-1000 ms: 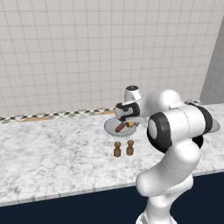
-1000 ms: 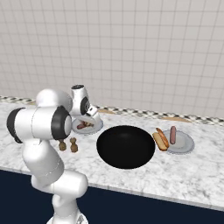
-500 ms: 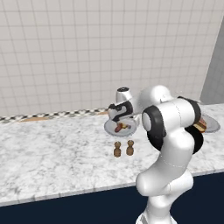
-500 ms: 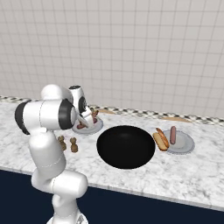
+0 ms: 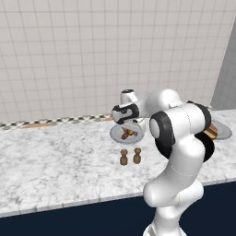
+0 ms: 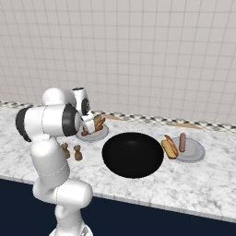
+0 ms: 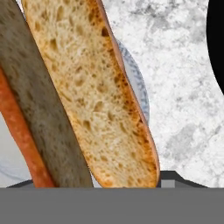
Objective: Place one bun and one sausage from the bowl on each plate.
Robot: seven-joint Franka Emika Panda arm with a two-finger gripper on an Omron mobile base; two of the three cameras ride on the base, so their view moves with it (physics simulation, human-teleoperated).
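Black bowl (image 6: pixel 132 154) mid-counter, right plate (image 6: pixel 196 155) holding bun (image 6: pixel 169 147) and sausage (image 6: pixel 182 142), left plate (image 6: pixel 102 134) beside two shakers (image 6: pixel 71 151)

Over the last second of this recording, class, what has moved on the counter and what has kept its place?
The arm swung toward the robot's left and its gripper holds a bun over the left plate, where a sausage lies. It has not let go. The black bowl, the right plate with its bun and sausage, and the two shakers stayed put.
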